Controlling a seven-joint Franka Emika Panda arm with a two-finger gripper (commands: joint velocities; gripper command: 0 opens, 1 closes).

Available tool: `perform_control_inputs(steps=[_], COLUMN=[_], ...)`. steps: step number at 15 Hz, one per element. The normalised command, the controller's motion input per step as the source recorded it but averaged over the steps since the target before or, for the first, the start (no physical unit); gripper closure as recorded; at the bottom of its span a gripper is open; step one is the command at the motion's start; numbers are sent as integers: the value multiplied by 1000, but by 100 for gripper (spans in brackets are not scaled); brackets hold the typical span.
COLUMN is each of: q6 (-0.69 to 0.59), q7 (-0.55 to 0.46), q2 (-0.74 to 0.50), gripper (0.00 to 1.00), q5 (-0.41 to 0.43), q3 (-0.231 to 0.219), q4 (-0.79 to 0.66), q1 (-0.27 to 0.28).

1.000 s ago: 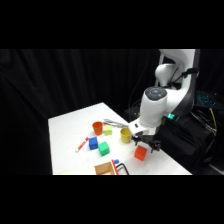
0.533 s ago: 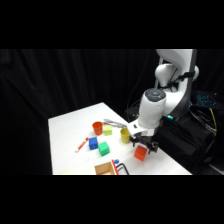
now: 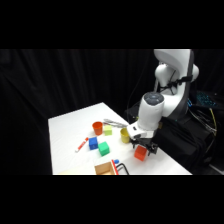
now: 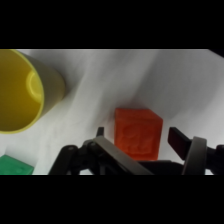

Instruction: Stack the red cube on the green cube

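At the near right edge of the white table (image 3: 70, 130), your two-finger gripper (image 4: 142, 136) hangs directly over the small solid orange-red cube (image 4: 138, 133). In the wrist view its dark fingers (image 4: 181, 141) stand spread on either side of the block with white table showing in the gaps, so the tool is released and grasps nothing yet. To do this step well, you should keep the fingers square to two opposite flat faces and lower until the pads reach mid-height before clenching; a corner grip would likely twist the block. The red cube looks hard and matte, with a faint raised figure on its top face. The small bright-green cube (image 3: 103, 148) sits well apart towards the table's middle, beside a blue cube (image 3: 93, 143). A glossy, round yellow cup (image 4: 22, 90) stands close by; give its rim room when lifting.
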Motion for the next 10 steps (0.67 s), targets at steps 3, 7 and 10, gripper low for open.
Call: perform_control_inputs(steps=[3,7,10], q6=[171,162,151], q7=[53,41,30], q2=[80,84,64], gripper=[0,0,25], q5=[22,31,46], q3=[-67,-75,-68], q4=[37,42,39], q1=[77,79,78])
